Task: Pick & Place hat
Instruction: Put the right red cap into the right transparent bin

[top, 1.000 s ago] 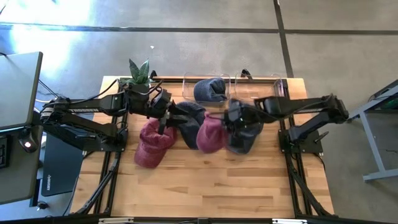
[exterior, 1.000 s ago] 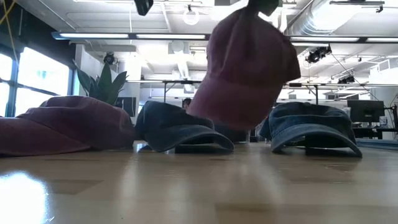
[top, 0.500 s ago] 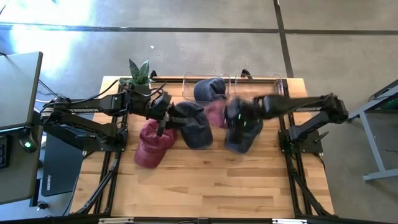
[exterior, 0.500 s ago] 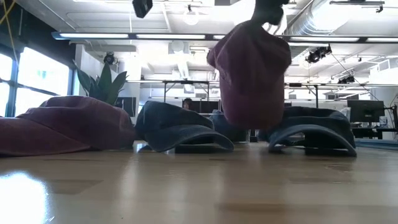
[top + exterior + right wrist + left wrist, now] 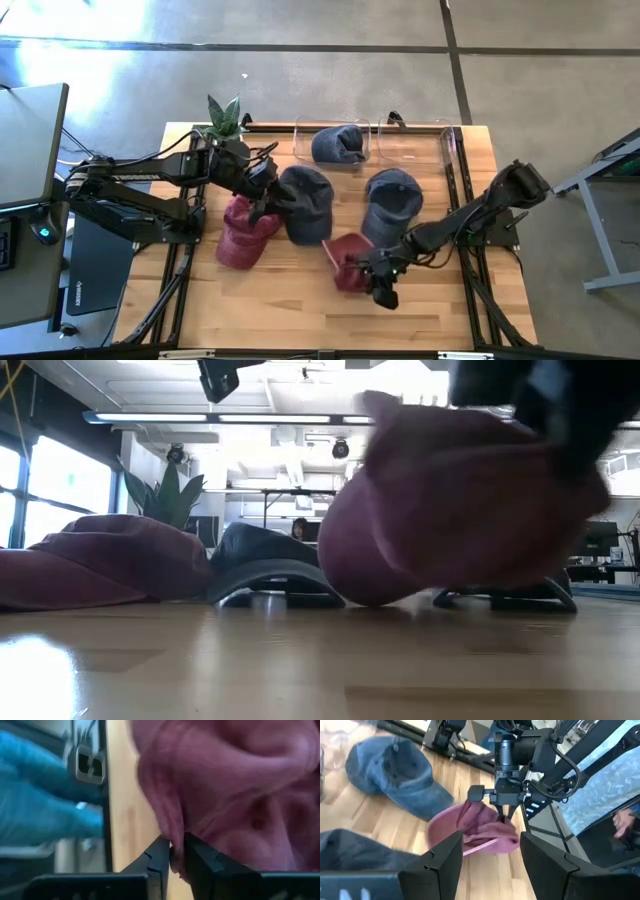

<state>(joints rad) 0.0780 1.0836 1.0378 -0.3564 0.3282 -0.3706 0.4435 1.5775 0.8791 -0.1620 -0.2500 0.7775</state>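
Five hats show from above. My right gripper (image 5: 377, 283) reaches low over the table's (image 5: 300, 300) front part, pinching the small maroon hat (image 5: 349, 261), which hangs crumpled from its fingers. My left gripper (image 5: 262, 196) sits between the big maroon hat (image 5: 240, 230) and a dark blue hat (image 5: 306, 203), fingers spread, its tips partly hidden against the blue fabric. Another blue hat (image 5: 390, 205) lies close behind the small one, and a fourth blue one (image 5: 337, 145) rests in a clear bin (image 5: 300, 135) by the plant (image 5: 224, 118).

From table height, the small maroon hat fills the middle, blurred, touching the wood; my right arm is a dark smear cut off at the top corner.

My left wrist looks between its own open fingers (image 5: 442, 865) at the right gripper standing over the hat, tips buried in fabric.

My right wrist shows both fingers (image 5: 161, 855) nipping a fold of maroon cloth; the rest of the hat crowds the picture.
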